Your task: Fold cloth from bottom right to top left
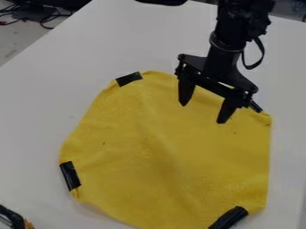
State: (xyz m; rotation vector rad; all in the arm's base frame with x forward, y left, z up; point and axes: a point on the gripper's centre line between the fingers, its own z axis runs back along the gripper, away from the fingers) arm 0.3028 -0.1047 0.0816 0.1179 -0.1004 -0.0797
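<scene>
Now, gripper [203, 114]: above yellow cloth [161, 156], towards its upper right
Fingers [186, 93]: spread wide; cannot tell if touching
Cloth: spread out, black strips [129, 79] at edges

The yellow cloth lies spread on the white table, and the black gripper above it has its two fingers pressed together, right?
Not quite: in the camera view, the two fingers of the black gripper stand well apart. The yellow cloth does lie spread on the white table below it.
</scene>
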